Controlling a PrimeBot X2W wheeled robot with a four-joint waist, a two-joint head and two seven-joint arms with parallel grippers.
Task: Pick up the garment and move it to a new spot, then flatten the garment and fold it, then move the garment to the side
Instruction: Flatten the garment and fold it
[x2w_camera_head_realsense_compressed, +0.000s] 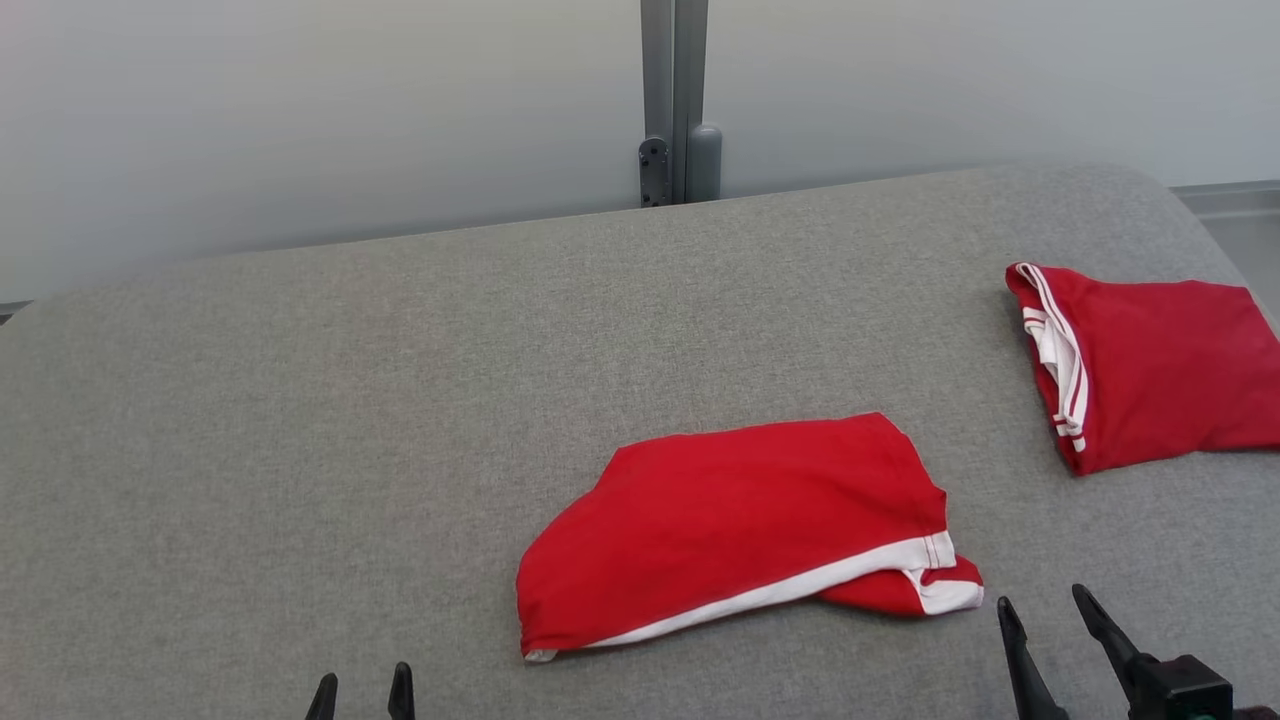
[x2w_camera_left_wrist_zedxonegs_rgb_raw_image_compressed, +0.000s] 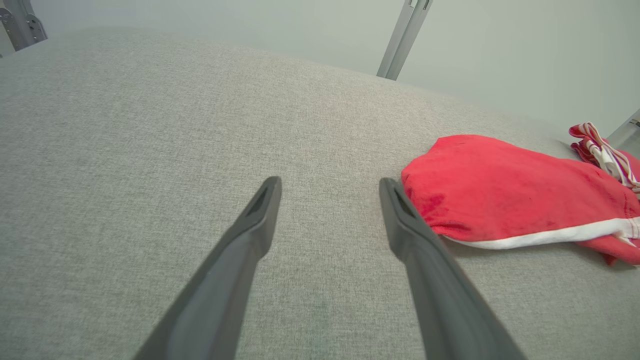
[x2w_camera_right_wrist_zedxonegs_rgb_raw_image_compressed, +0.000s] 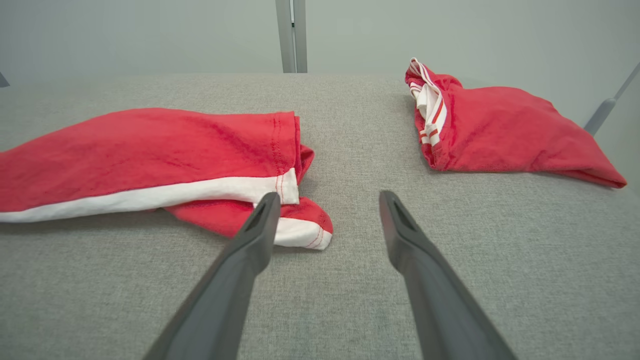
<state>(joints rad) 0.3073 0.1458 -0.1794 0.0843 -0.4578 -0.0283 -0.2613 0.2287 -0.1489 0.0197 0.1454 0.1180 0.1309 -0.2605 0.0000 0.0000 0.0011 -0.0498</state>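
Observation:
A red garment (x2w_camera_head_realsense_compressed: 740, 520) with a white hem band lies folded near the middle front of the grey fabric-covered table (x2w_camera_head_realsense_compressed: 300, 400). It also shows in the left wrist view as the red garment (x2w_camera_left_wrist_zedxonegs_rgb_raw_image_compressed: 500, 190) and in the right wrist view as the red garment (x2w_camera_right_wrist_zedxonegs_rgb_raw_image_compressed: 150, 150). My left gripper (x2w_camera_head_realsense_compressed: 362, 690) is open at the front edge, left of the garment and apart from it; the left gripper (x2w_camera_left_wrist_zedxonegs_rgb_raw_image_compressed: 330, 184) holds nothing. My right gripper (x2w_camera_head_realsense_compressed: 1043, 600) stands open just right of the garment's lower right corner. The right gripper (x2w_camera_right_wrist_zedxonegs_rgb_raw_image_compressed: 329, 196) is empty, its left finger close over the white-edged corner.
A second red garment (x2w_camera_head_realsense_compressed: 1160, 360) with white stripes lies folded at the table's right edge, also seen as the second garment (x2w_camera_right_wrist_zedxonegs_rgb_raw_image_compressed: 500, 125). A grey metal post (x2w_camera_head_realsense_compressed: 675, 100) stands behind the table against a pale wall. Bare table stretches to the left.

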